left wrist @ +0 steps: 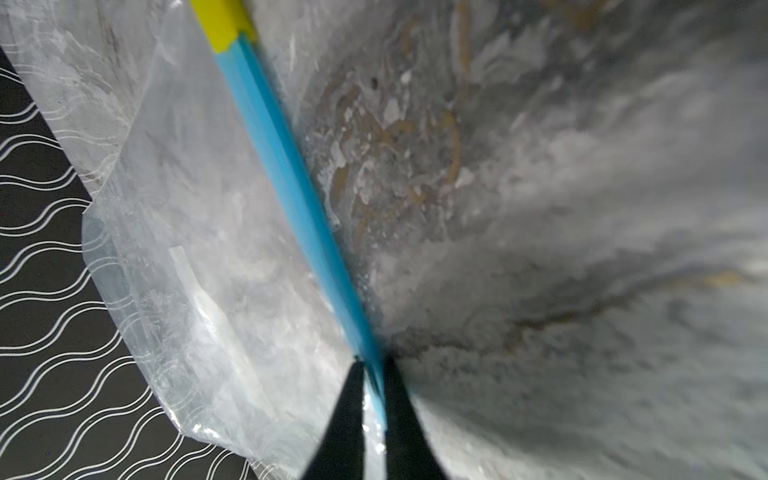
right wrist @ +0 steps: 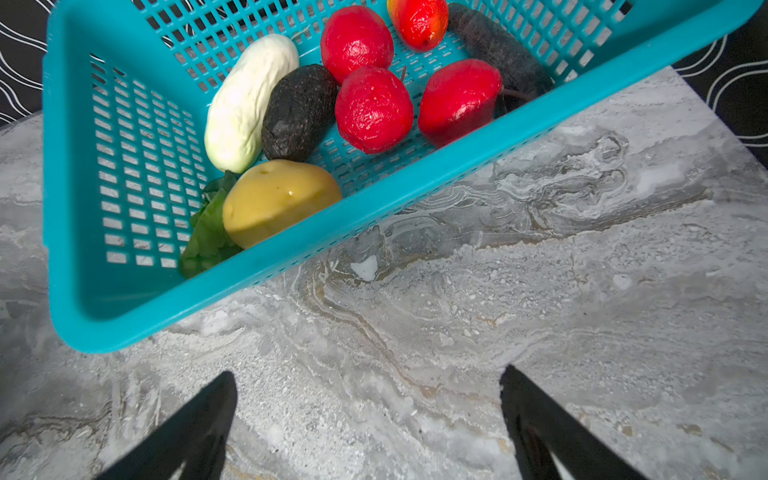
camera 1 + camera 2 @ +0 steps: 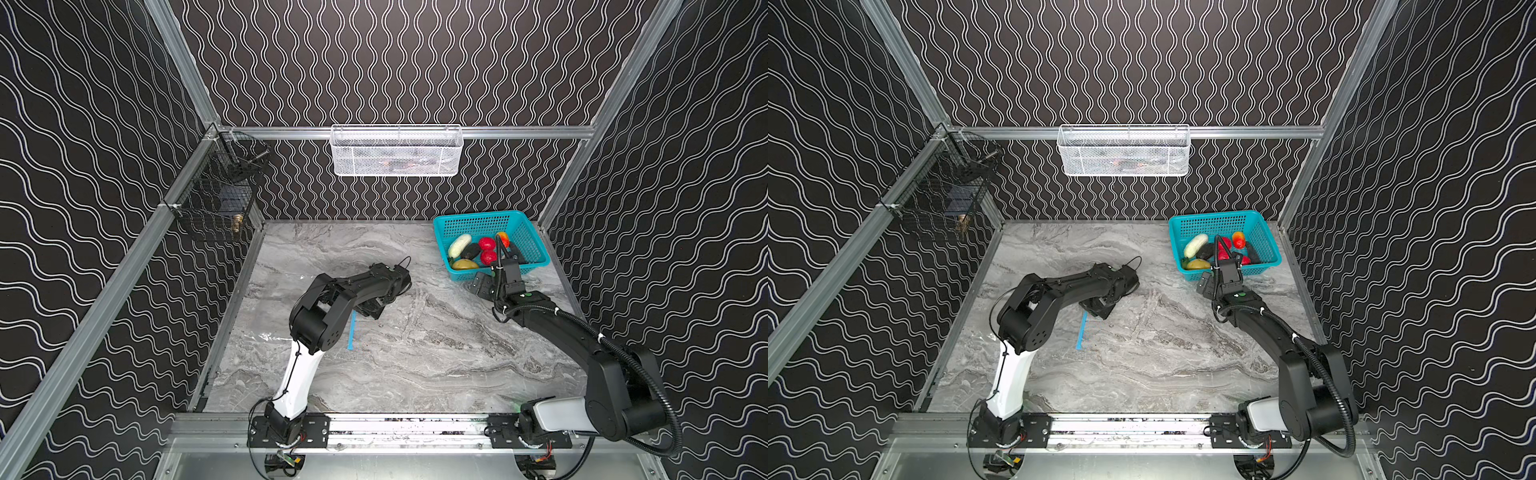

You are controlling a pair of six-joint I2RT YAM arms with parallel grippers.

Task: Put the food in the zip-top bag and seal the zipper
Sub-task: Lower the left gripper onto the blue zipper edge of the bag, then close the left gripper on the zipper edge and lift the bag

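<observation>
The food lies in a teal basket (image 2: 415, 183) at the back right: a white oblong piece (image 2: 249, 104), three red fruits (image 2: 374, 110), a yellow one (image 2: 278, 199), dark ones (image 2: 299, 112) and an orange-red one (image 2: 419, 20). My right gripper (image 2: 368, 374) stands open over bare marble just in front of that basket (image 3: 469, 226). The clear zip-top bag (image 1: 199, 249) lies flat on the left of the table. My left gripper (image 1: 372, 365) is shut on its light-blue zipper (image 1: 286, 174), far from the yellow slider (image 1: 224, 20). In both top views the strip (image 3: 352, 332) (image 3: 1081, 332) shows below the left gripper (image 3: 370, 309).
A white mesh basket (image 3: 397, 151) hangs on the back wall and a black wire basket (image 3: 216, 199) on the left rail. A green leaf (image 2: 208, 232) lies in the teal basket's corner. Marble table (image 3: 436, 353) stretches between the arms.
</observation>
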